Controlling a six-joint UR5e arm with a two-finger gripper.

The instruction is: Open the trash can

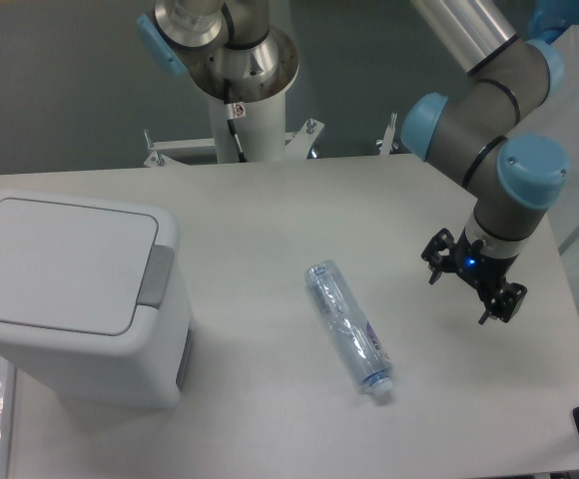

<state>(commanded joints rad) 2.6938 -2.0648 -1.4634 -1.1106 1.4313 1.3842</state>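
The trash can (70, 294) is a large white boxy bin at the left of the table. Its flat lid is down, and a grey push-button (155, 275) sits on the lid's right edge. My gripper (467, 282) hangs above the table's right side, far to the right of the bin. Its two black fingers stand apart, open, with nothing between them.
A clear plastic bottle (347, 326) lies on its side between the bin and the gripper, cap toward the front. A white robot pedestal (245, 95) rises behind the table. The table's right edge runs close to the gripper.
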